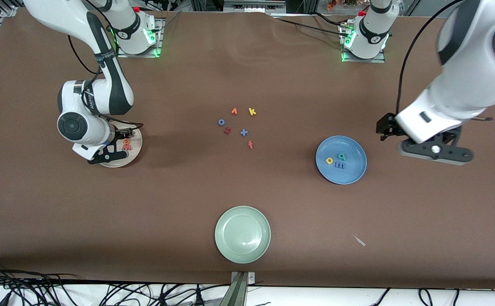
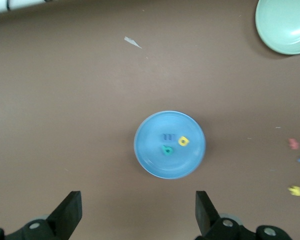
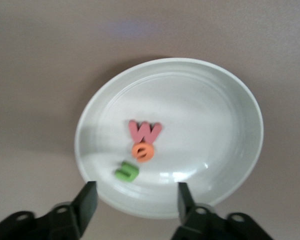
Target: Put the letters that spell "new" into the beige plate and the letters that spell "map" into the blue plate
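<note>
Final step: all six letters appear placed.
Right gripper (image 3: pixel 135 202) fingers spread, empty, over w (image 3: pixel 144 131) in beige plate (image 3: pixel 230 125); left gripper (image 2: pixel 138 216) fingers wide, empty, near blue plate (image 2: pixel 149 162); next, retract.

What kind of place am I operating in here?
Most likely a robotics lab bench: two white arm bases bolted along a brown-covered table, loose black cables along its near edge, and tiny foam letters with round plates, such as the pale green plate, as props.

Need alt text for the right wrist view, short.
The beige plate holds three foam letters in a row: a salmon-red w, an orange e and a green n. The right gripper is over the plate's rim, fingers open and holding nothing.
</note>
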### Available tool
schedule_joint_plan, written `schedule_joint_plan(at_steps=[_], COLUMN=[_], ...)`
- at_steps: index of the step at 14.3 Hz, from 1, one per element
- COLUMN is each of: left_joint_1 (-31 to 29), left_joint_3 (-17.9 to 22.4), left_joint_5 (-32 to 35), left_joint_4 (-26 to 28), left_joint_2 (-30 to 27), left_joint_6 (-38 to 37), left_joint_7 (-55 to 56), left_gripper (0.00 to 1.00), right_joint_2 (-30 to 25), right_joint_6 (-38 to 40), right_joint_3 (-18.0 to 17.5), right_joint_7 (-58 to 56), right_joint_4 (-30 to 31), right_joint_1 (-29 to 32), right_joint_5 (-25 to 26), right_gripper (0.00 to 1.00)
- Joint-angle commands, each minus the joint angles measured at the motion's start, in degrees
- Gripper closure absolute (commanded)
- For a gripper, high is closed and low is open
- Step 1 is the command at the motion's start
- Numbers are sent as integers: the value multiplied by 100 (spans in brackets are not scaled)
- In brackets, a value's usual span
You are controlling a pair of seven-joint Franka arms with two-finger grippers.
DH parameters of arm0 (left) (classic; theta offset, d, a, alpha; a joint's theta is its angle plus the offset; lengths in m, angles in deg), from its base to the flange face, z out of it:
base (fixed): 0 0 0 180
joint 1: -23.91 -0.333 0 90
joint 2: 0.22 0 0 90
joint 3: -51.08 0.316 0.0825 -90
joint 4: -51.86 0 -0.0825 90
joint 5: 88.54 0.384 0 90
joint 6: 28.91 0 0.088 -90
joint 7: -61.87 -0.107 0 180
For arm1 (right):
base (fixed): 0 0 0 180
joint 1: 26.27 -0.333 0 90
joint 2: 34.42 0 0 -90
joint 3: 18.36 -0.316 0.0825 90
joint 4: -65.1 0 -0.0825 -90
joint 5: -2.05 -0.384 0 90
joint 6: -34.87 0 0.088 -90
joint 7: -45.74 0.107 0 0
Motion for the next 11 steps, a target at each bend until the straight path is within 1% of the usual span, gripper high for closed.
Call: schedule_joint_plan(at_steps=[1,2,3,4,6,7,8,9,11], left_joint_1=[-189,-189,-233,-372,-339,-217,46,118,145], left_joint_3=[186,195,212,212,238,474,737,931,950], left_joint_5=[-387,-369,-387,-430,-501,-562,-597,-572,-484], left_joint_4=[1983,2600,2746,2712,2598,2406,2109,1775,1710], left_joint_2=[-1569,-2002,-2102,-2111,-2076,-1972,-1753,-1464,-1417], left_joint_6=[498,587,640,649,623,579,405,186,183], left_joint_7=[57,66,57,48,57,57,5,4,-22], left_gripper=[0,0,0,0,0,0,0,0,0], right_joint_2=[-13,-13,-22,-30,-48,-48,-74,-161,-425], right_joint_6=[1417,1821,2165,2542,3333,3694,3897,3908,3856], right_joint_3=[-32,-32,-32,-32,-5,4,12,39,-40], right_joint_7=[6,6,6,6,-12,-3,-55,-91,-30], right_joint_4=[-1144,-1452,-1716,-1989,-2507,-2736,-2947,-3019,-3011], right_joint_1=[-61,-113,-166,-210,-228,-228,-228,-219,-158], right_joint_5=[-74,-83,-83,-126,-240,-258,-267,-294,-276], right_gripper=[0,0,0,0,0,0,0,0,0])
